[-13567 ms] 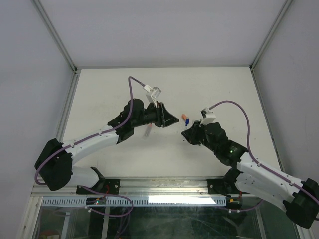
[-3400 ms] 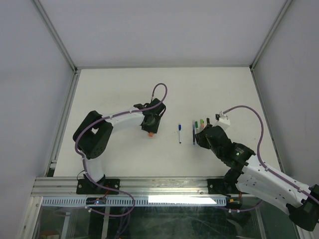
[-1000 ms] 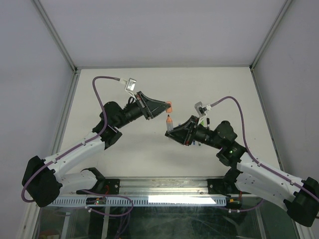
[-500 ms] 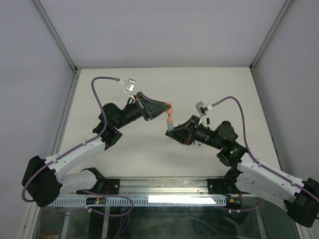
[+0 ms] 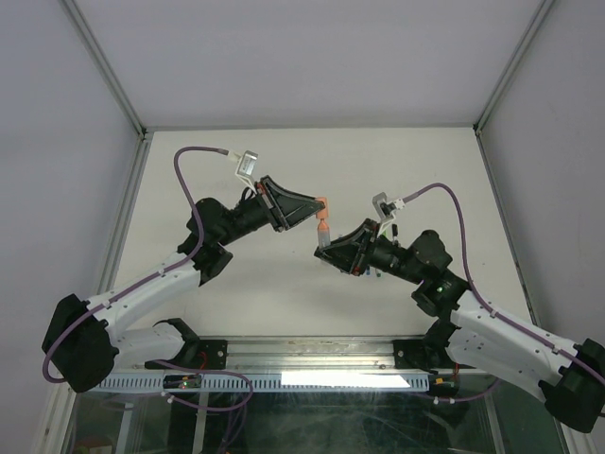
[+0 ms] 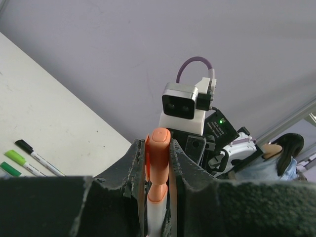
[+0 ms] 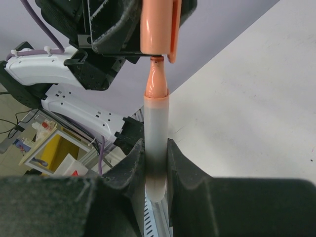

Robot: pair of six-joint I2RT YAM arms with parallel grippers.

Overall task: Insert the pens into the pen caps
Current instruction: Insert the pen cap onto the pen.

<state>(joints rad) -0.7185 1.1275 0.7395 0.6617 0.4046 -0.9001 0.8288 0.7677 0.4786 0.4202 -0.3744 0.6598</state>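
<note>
My left gripper [image 5: 319, 203] is shut on an orange pen cap [image 5: 321, 202] and holds it in the air over the middle of the table. My right gripper [image 5: 327, 248] is shut on the grey-white barrel of a pen [image 5: 324, 235] with an orange neck. The pen's tip sits at the cap's mouth. In the left wrist view the cap [image 6: 158, 157] stands between the fingers [image 6: 129, 168] with the pen's barrel [image 6: 154, 217] below it. In the right wrist view the pen [image 7: 155, 133] points up at the cap [image 7: 157, 24].
Capped pens lie on the white table [image 5: 284, 151] in the left wrist view: a black-capped one [image 6: 38, 158] and two green ones [image 6: 14, 158]. In the top view my right arm covers most of them. Metal frame posts border the table [image 5: 128, 218].
Over the last second the pen's tip has stayed close to the orange cap's mouth: the pen has barely moved. Both grippers stay shut.
</note>
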